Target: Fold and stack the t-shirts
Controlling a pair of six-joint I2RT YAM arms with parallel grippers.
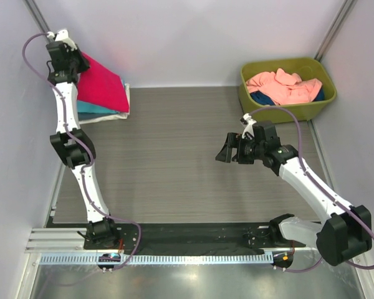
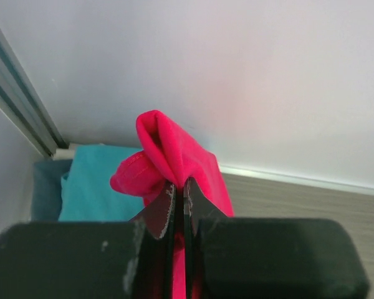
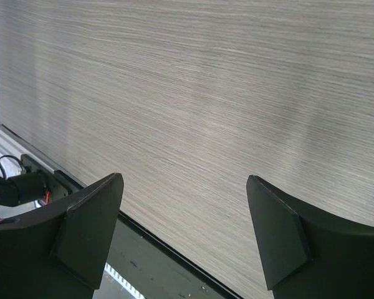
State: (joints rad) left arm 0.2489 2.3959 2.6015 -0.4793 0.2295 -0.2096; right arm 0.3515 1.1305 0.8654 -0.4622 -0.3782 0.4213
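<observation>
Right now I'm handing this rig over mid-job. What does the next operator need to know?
Left pincer: shut on a bunched corner of the crimson t-shirt, held up at the far-left corner.
Right pincer: open, empty, above the table.
Done: turquoise t-shirt lies folded beneath the crimson one.
Left: settle and release the crimson; the salmon t-shirt and a dark blue t-shirt sit crumpled in the green tub, not yet folded.

crimson-pink tee (image 1: 103, 84): far-left corner, top of stack; one edge bunched, pinched up by left gripper (image 2: 179, 193)
turquoise tee (image 1: 92, 107): folded, under crimson
grey-blue tee (image 2: 47, 187): below turq., edge showing
white tee (image 1: 115, 116): stack bottom
salmon-pink tee (image 1: 283, 87): crumpled in tub (image 1: 287, 64), far right
dark blue tee (image 1: 260, 98): under salmon, mostly hidden
</observation>
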